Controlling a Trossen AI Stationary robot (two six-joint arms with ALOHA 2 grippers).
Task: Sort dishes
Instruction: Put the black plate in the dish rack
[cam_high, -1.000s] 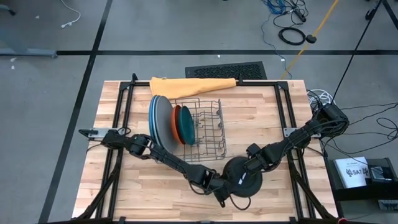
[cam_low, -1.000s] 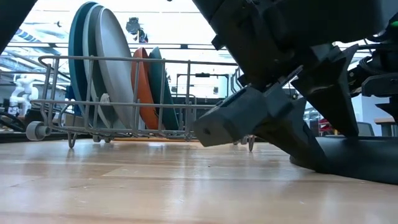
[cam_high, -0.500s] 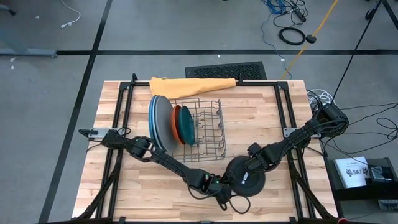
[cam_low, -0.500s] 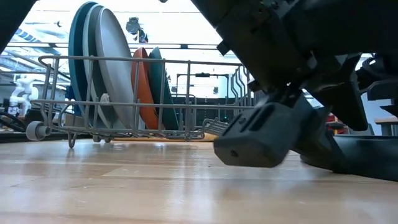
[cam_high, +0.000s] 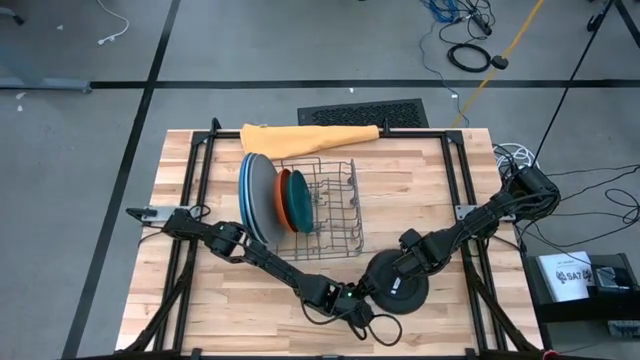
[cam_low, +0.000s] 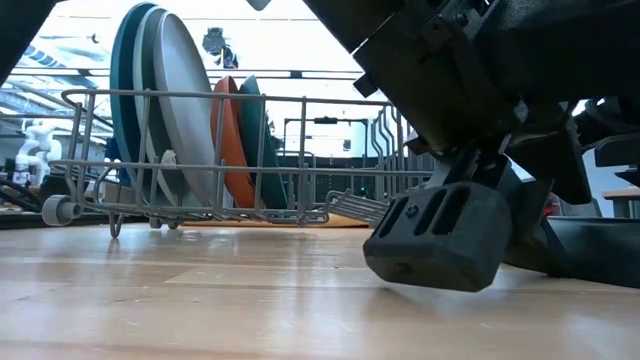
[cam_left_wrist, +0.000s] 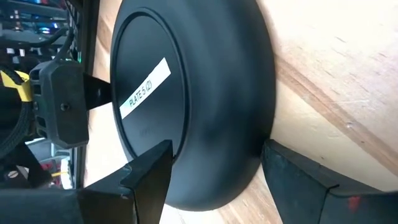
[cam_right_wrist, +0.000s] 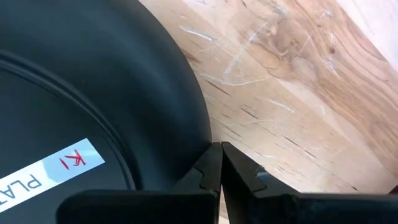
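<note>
Left gripper (cam_left_wrist: 211, 180) fingers apart astride black plate (cam_left_wrist: 186, 93) rim; right gripper (cam_right_wrist: 219, 163) fingers together beside it; plate may skid off when squeezed.

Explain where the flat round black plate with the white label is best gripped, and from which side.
Grip the flat round black plate by its rim, coming in low from the table's front edge. It lies upside down and flat on the wood, so only the sloping edge offers the open left end effector a bite.
</note>
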